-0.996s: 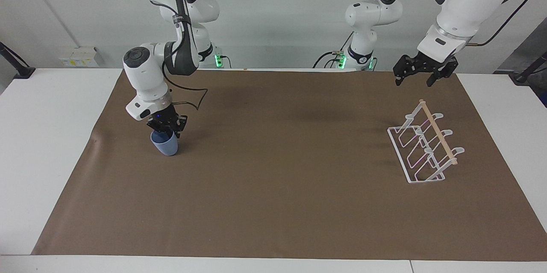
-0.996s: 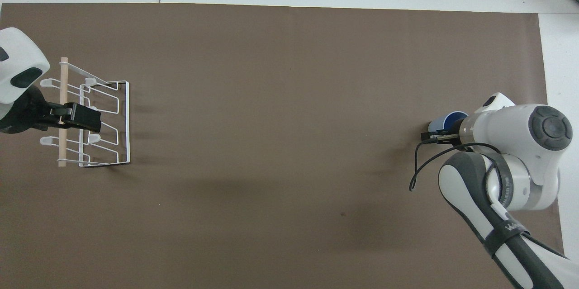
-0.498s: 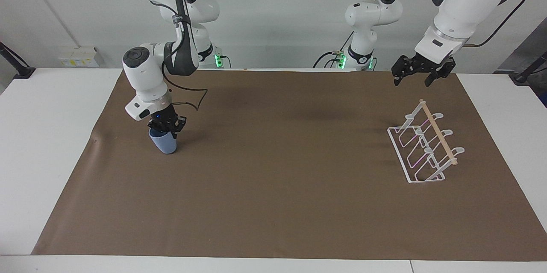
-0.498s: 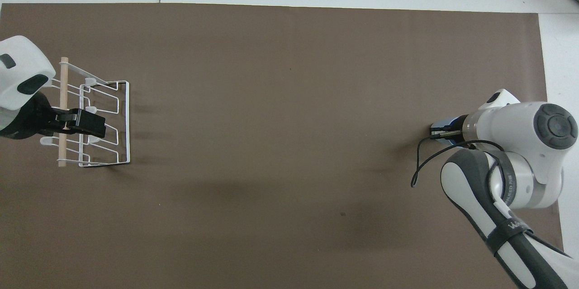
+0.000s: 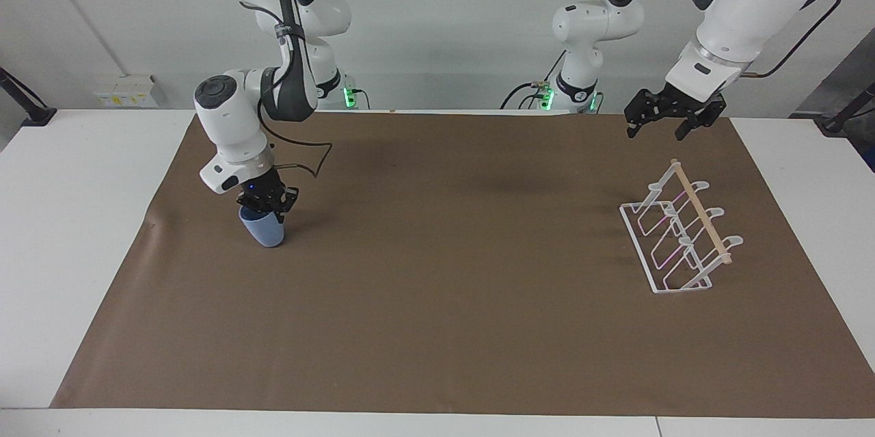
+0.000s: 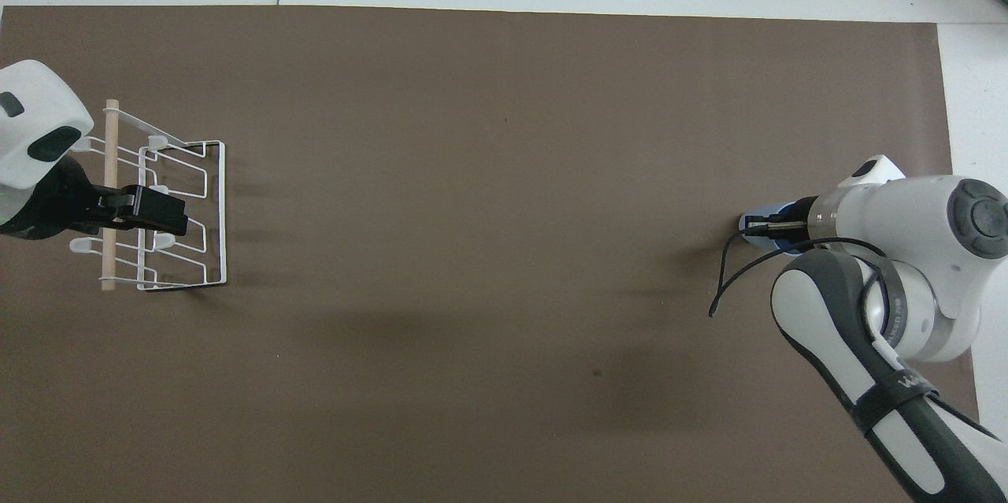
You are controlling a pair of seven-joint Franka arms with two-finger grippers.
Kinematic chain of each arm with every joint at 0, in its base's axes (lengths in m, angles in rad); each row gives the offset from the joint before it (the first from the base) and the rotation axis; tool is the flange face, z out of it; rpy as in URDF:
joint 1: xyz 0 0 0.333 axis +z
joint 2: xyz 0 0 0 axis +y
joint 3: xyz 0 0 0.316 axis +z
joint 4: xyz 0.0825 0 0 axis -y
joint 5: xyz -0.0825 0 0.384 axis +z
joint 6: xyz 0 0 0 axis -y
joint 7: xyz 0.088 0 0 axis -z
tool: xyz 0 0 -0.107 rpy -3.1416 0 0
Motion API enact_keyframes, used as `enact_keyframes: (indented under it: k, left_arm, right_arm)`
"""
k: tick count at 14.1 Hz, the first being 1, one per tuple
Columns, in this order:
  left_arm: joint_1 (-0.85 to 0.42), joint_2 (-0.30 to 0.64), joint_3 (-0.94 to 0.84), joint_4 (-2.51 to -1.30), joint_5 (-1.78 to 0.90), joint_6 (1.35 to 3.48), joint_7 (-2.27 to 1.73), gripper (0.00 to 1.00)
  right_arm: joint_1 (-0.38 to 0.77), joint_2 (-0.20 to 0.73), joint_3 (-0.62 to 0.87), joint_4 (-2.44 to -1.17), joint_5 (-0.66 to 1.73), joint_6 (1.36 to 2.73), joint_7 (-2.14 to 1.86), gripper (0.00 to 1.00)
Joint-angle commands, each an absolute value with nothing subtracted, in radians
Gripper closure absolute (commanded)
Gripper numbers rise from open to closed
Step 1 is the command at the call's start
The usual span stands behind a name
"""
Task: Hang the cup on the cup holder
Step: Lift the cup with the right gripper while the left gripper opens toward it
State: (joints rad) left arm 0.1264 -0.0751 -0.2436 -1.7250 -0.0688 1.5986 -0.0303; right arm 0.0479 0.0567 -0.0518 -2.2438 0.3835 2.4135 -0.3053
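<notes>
The light blue cup [image 5: 263, 232] is at the right arm's end of the brown mat, tilted, with its base at the mat. My right gripper [image 5: 268, 208] comes down on its rim and is shut on it. In the overhead view only a sliver of the cup [image 6: 753, 221] shows under the right gripper [image 6: 776, 226]. The white wire cup holder [image 5: 701, 213] with its wooden dowel stands at the left arm's end and holds nothing. My left gripper [image 5: 660, 124] is open and empty, raised in the air. In the overhead view the left gripper [image 6: 161, 210] covers part of the cup holder [image 6: 110, 149].
The brown mat [image 5: 444, 273] covers most of the white table [image 5: 82, 218]. A cable [image 5: 311, 163] loops from the right arm's wrist beside the cup.
My right gripper has closed down over the cup's mouth and shifted it slightly toward the middle of the mat. My left gripper has stayed above the cup holder.
</notes>
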Motion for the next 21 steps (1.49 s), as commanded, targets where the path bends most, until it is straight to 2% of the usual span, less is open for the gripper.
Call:
enact_keyframes:
  k: [1,10,12,17,21]
  left_arm:
    - [0.140,-0.121,-0.242,-1.782,-0.084,1.634,-0.008,0.00]
    - [0.138,-0.141,-0.247,-1.824,-0.100,1.667,-0.159,0.00]
    - [0.140,-0.150,-0.244,-1.851,-0.187,1.672,-0.400,0.00]
    - [0.141,-0.190,-0.244,-1.979,-0.451,1.874,-0.800,0.00]
    - [0.121,-0.175,-0.247,-2.052,-0.685,2.046,-0.874,0.00]
  right_arm:
    - [0.048,0.069,-0.035,-2.224,0.612,2.411,-0.492,1.00]
    - [0.051,0.052,0.135,-2.198,1.374,2.350,-0.795,1.00]
    - [0.051,0.052,0.188,-2.181,1.524,2.353,-0.796,1.00]
    - [0.051,0.035,0.322,-2.178,1.917,2.393,-0.833,1.00]
    - [0.051,0.025,0.406,-2.171,2.147,2.398,-0.911,1.00]
